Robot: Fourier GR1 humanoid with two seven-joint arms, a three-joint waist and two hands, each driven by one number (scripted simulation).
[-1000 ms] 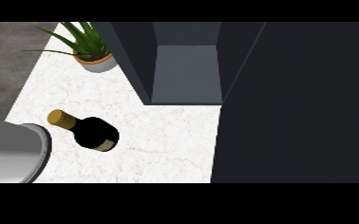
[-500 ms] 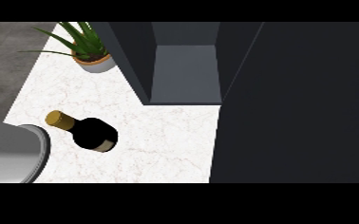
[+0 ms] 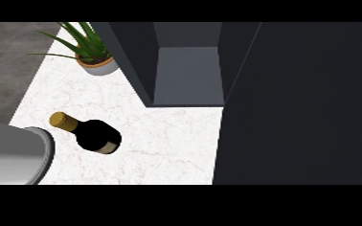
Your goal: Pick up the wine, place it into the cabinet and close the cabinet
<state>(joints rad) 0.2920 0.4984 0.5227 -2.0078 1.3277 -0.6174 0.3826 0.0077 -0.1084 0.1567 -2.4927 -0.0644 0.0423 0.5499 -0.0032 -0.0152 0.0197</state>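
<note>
Front-left on counter point(image 3: 176, 141): wine bottle point(image 3: 90, 135), basin point(image 3: 32, 158) just left of it. Back-left: potted plant point(image 3: 90, 53), beside cabinet point(image 3: 189, 76). Cabinet centre-back, open, w/ door point(image 3: 297, 105) to right

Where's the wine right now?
Head view, lower left: the wine sits on the counter, just right of the grey basin, below the plant and left of the open cabinet.

No writing, brand, number or sign can be read anywhere. The wine bottle point(image 3: 96, 135) carries a pale band near its base, with no legible lettering.
</note>
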